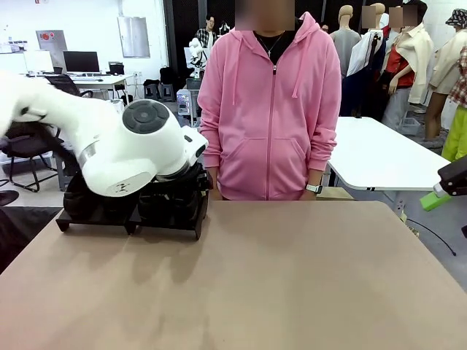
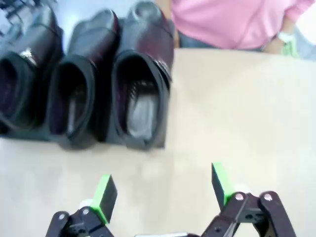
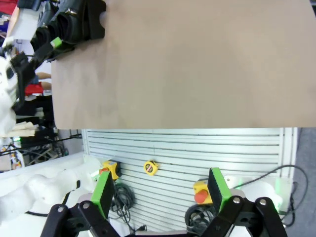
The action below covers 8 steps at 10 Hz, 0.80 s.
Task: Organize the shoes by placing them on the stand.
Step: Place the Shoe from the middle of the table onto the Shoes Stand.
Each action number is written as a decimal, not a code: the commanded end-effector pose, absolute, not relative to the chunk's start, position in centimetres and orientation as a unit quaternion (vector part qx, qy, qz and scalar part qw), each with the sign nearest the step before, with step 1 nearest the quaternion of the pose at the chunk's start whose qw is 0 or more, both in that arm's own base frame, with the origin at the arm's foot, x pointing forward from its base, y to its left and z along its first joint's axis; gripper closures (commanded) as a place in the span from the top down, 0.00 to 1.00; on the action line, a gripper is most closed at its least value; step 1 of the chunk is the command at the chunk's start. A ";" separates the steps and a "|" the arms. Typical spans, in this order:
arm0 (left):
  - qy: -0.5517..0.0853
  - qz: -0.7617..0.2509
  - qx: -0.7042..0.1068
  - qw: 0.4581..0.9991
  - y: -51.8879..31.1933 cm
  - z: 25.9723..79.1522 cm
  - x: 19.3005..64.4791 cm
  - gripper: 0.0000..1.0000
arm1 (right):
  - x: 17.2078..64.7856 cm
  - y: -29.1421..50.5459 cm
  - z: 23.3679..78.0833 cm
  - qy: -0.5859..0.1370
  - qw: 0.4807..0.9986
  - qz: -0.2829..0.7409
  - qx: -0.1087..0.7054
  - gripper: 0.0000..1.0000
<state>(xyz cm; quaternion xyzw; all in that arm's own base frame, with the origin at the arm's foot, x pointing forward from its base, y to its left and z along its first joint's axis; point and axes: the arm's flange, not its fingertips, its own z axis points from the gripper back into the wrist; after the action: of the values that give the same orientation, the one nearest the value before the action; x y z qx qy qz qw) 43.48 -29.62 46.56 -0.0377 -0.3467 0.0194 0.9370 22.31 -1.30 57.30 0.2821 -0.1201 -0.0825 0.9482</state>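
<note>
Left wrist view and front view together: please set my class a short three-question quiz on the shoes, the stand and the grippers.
1. True or false: the left gripper is closed on a shoe.
2. How many shoes show in the left wrist view?
3. Multiple choice: the stand sits at A) the table's far left corner near the person, B) the table's centre, C) the floor.

Key
1. False: its jaws are open and hold nothing, above bare tabletop.
2. Three, side by side.
3. A.

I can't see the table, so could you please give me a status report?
Left gripper open, empty. Right gripper open, off the table. Four shoes on the stand. Nothing in the way.
</note>
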 end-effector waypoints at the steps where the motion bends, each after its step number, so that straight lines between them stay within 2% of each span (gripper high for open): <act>1: -0.306 0.003 -0.070 0.949 -26.5 51.0 36.5 1.00 | 22.3 -1.4 57.6 -0.123 0.945 -0.070 0.295 1.00; 2: -0.238 -0.061 -0.121 0.962 -26.0 51.8 32.4 1.00 | 22.3 -1.4 57.6 -0.123 0.945 -0.070 0.295 1.00; 3: -0.188 -0.154 -0.187 0.952 -25.1 52.0 29.5 1.00 | 22.3 -1.4 57.6 -0.123 0.945 -0.070 0.295 1.00; 4: -0.138 -0.187 -0.192 0.954 -23.5 52.0 27.9 1.00 | 22.3 -1.4 57.6 -0.123 0.945 -0.070 0.295 1.00; 6: -0.059 -0.241 -0.226 0.942 -19.2 52.6 27.7 1.00 | 22.3 -1.4 57.6 -0.123 0.945 -0.070 0.295 1.00; 8: -0.010 -0.322 -0.317 0.892 -14.2 53.8 29.0 1.00 | 22.3 -1.4 57.6 -0.123 0.945 -0.070 0.295 1.00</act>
<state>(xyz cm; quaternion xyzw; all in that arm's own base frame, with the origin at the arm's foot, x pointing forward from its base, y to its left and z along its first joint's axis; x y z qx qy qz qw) 26.03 -17.43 53.15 -0.3164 -0.0403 -0.3020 0.8984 22.29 -1.33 57.31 0.2821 -0.1202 -0.0828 0.9482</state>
